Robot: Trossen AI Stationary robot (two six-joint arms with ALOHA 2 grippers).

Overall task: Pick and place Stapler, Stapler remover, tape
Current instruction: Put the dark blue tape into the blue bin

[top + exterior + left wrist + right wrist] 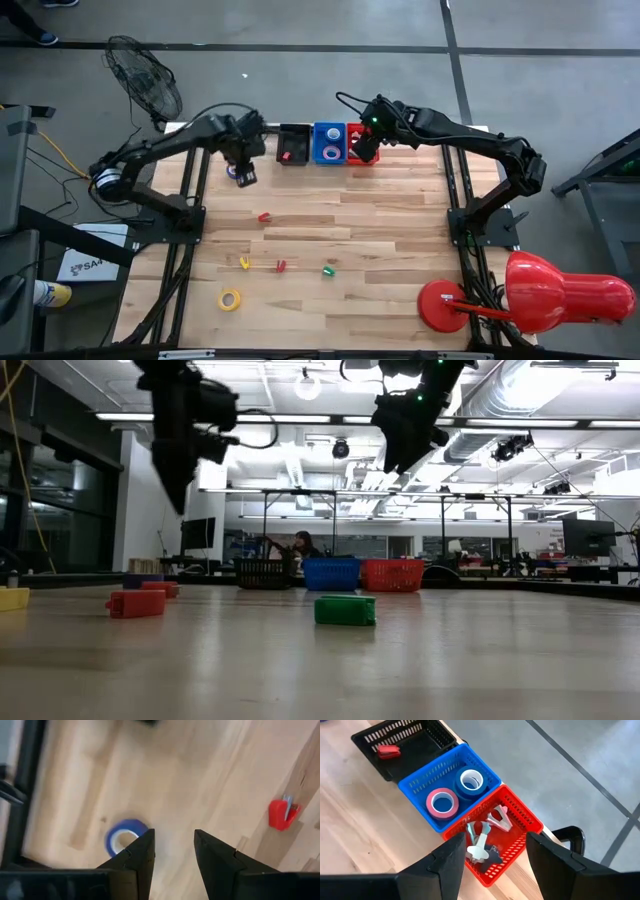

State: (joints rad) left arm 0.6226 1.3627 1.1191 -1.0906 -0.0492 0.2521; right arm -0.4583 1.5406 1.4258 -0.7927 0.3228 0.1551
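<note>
My left gripper [173, 854] hangs open over the far left of the table [243, 172], pointing down, with nothing between its fingers. A blue tape roll [122, 836] lies flat on the wood just beside its tips [232, 171]. A red stapler lies farther toward the near side [264, 216]. My right gripper [496, 857] stands open above the red basket [520, 822], empty. That basket holds staple removers [482, 842]. The blue basket [485, 767] holds a pink tape [442, 802] and a blue tape [470, 781]. The black basket [420, 735] holds a red stapler [387, 751].
The three baskets [293, 145] stand in a row at the far edge. Small yellow [244, 263], red [281, 266] and green [327, 270] pieces and a yellow tape roll [230, 299] lie near the front. A red stand [540, 292] sits at the near right corner.
</note>
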